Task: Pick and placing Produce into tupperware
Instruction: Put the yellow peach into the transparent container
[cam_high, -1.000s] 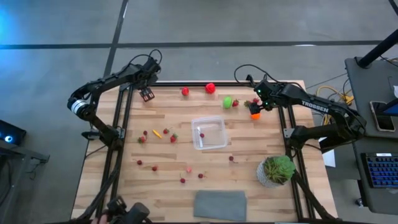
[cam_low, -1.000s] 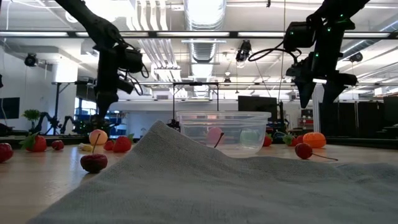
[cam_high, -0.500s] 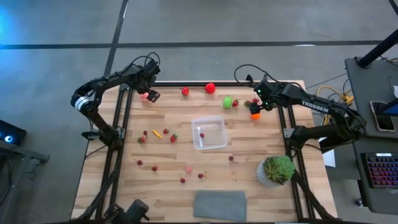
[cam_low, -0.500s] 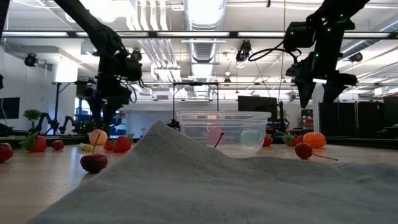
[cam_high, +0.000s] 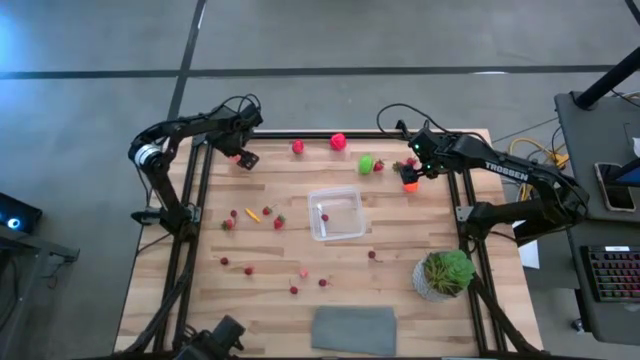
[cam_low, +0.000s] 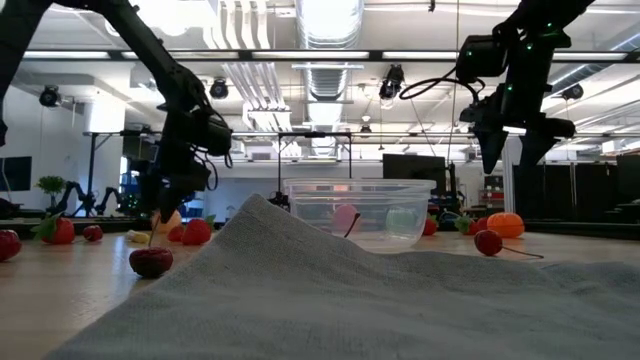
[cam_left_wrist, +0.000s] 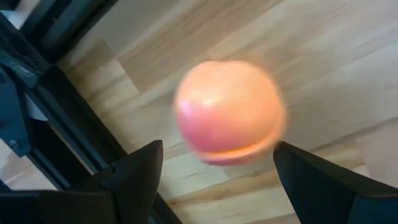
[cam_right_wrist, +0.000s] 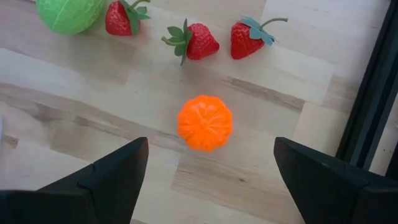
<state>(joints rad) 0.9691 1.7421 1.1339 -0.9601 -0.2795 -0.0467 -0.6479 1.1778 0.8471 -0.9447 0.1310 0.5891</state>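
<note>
- Left jaws (cam_high: 240, 157) hang partly open at the table's (cam_high: 400, 290) 11 o'clock edge, pink peach (cam_left_wrist: 229, 112) below them, ungripped.
- Right jaws (cam_right_wrist: 208, 180) gape empty above the orange (cam_right_wrist: 204, 122), 1 o'clock.

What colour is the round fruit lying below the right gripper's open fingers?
Orange, clearest in the right wrist view.

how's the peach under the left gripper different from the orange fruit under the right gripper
The peach is smooth and pinkish orange; the orange fruit is ribbed and bright orange. The peach lies near the table's far left corner, the orange fruit near the far right, beside three strawberries. Both sit on the table below open fingers, neither gripped.
</note>
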